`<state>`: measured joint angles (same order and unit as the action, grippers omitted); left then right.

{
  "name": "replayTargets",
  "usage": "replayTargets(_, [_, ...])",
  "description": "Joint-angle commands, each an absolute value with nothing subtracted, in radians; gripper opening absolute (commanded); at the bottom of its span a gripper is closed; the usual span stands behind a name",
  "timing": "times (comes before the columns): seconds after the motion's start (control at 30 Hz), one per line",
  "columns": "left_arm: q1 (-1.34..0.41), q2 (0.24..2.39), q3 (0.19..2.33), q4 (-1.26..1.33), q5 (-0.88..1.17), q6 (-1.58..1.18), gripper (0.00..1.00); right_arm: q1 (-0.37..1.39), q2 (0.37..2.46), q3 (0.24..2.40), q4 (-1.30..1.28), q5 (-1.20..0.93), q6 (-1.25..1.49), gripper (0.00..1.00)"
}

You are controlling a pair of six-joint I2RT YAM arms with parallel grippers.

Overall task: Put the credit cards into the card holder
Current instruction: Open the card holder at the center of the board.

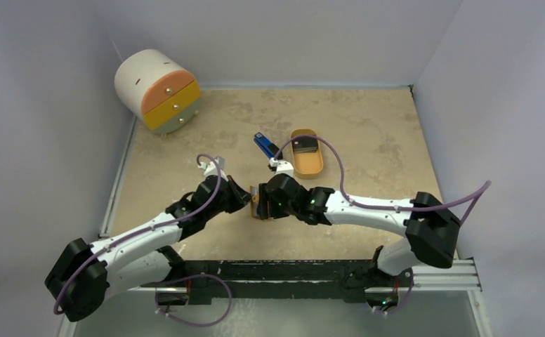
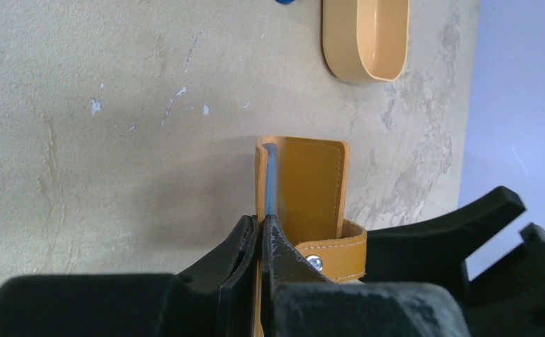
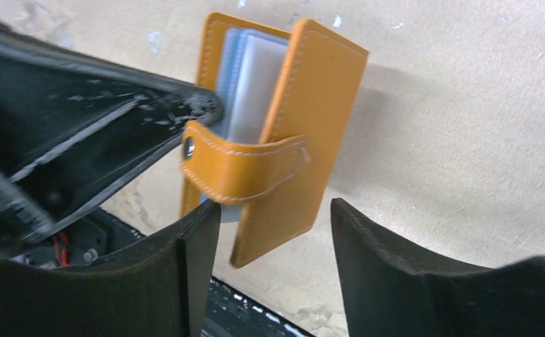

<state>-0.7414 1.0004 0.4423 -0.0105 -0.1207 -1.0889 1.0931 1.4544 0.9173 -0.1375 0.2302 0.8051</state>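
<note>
Card holder (image 2: 312, 182), long axis seemingly along left jaws pinching it; right jaws spread.

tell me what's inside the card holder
Between the card holder's orange covers, pale sleeves show. No dark card is visible among them; their lower parts are hidden by the covers and the left gripper pinching one cover.

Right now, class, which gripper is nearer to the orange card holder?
Left. The left gripper is shut on one cover of the card holder. The right gripper is open, its jaws either side of the other cover, not closed on it.
</note>
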Motion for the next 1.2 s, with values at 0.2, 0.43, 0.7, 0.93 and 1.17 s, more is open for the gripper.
replayTargets(0.2, [-0.751, 0.963, 0.456, 0.002, -0.140, -1.103, 0.00, 1.088, 1.446, 0.824, -0.106, 0.343, 0.887, 0.32])
replayTargets(0.43, [-0.753, 1.003, 0.401, 0.073, -0.120, -1.121, 0.00, 1.063, 1.421, 0.720, -0.052, 0.316, 0.922, 0.00])
replayTargets(0.7, [-0.754, 1.063, 0.370, 0.097, -0.130, -1.108, 0.05, 1.058, 1.365, 0.598, 0.015, 0.295, 0.987, 0.00])
replayTargets(0.93, [-0.755, 1.018, 0.367, 0.040, -0.179, -1.106, 0.45, 1.058, 1.350, 0.530, 0.065, 0.293, 1.065, 0.00])
replayTargets(1.17, [-0.756, 0.983, 0.395, 0.041, -0.161, -1.115, 0.45, 1.059, 1.368, 0.508, 0.111, 0.283, 1.095, 0.00])
